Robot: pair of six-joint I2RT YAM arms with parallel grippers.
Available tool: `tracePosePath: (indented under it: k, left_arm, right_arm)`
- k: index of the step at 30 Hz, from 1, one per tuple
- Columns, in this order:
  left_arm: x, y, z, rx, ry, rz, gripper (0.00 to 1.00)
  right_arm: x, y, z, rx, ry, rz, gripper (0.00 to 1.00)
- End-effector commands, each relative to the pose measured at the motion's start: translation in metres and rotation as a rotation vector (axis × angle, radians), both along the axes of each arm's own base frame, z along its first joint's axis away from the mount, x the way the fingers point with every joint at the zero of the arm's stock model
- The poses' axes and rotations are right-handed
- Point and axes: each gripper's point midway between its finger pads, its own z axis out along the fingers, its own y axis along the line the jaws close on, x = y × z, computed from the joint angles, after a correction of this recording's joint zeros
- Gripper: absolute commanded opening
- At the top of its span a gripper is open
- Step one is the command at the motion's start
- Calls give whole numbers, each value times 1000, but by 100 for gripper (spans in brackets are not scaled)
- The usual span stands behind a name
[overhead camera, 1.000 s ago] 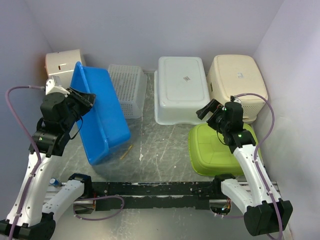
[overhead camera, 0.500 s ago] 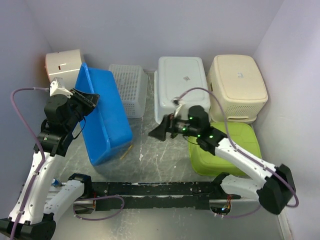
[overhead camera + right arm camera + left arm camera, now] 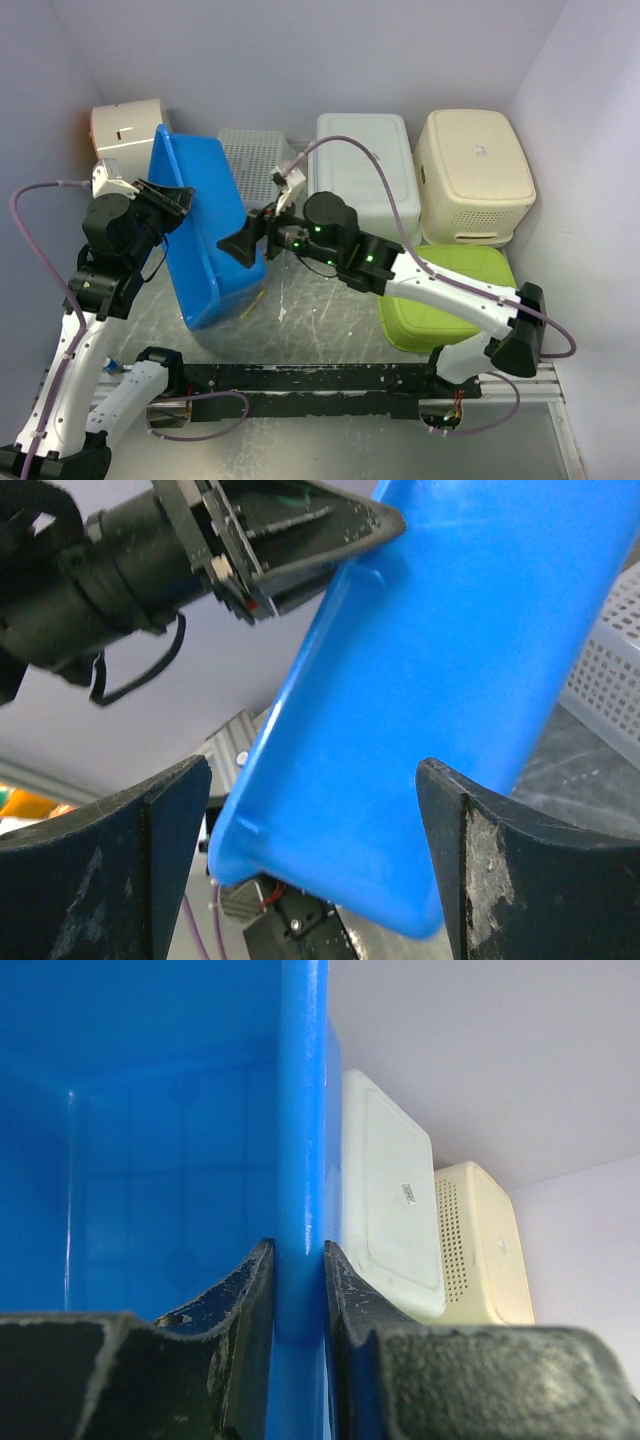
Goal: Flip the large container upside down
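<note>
Left gripper (image 3: 299, 1260) has the rim of the blue container (image 3: 205, 240) pinched, tub's up on its side, right gripper (image 3: 312, 780) wide open beside it, so roughly halfway flipped.

place: probably lab | plain walls (image 3: 300, 60), arm rail (image 3: 300, 378) (enclosed booth)

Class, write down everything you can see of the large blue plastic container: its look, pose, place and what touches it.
The large blue plastic container is a smooth, glossy rectangular tub with a thick rim. It stands tipped on one long side on the metal table, opening facing left, beside a white lattice basket. The left gripper is shut on its upper rim. The open right gripper is at its outer wall; contact cannot be told.
</note>
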Motion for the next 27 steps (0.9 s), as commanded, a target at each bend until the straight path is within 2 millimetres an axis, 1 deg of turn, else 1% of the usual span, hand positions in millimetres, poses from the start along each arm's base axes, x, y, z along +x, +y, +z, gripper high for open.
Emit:
tracePosePath:
  k: [1,3,6,9,14,16,20,22,24,26,27]
  left_arm:
    - [-5,5,58,-67,-192,30,7]
    - [-6,5,58,-72,-194,28,7]
    - [-5,3,56,-68,-199,15,7]
    - [-5,2,55,-54,-192,10,7]
    - [-6,5,54,-62,-202,28,7]
    - [-7,6,56,-64,-209,30,7]
    - [-8,7,56,-68,-214,38,7]
    - [-9,9,56,-71,-218,45,7]
    - [-10,11,57,-72,-223,56,7]
    - [-12,14,60,-68,-235,68,7]
    - [-14,16,61,-68,-240,75,7]
  right_arm:
    - [11,22,-14,-123,-26,-104,82]
    - [9,33,-21,-175,-35,-117,79]
    - [2,45,-21,-214,-58,-113,74]
    - [-7,50,-23,-232,-85,-105,65]
    - [-19,60,-17,-241,-126,-93,49]
    - [-20,65,-16,-266,-144,-101,43]
    - [-21,75,-20,-319,-159,-116,38]
    - [-19,77,-24,-349,-158,-129,30]
    - [-14,77,-27,-372,-158,-157,24]
    - [-9,73,-28,-390,-159,-196,23]
    - [-6,71,-29,-398,-160,-214,27]
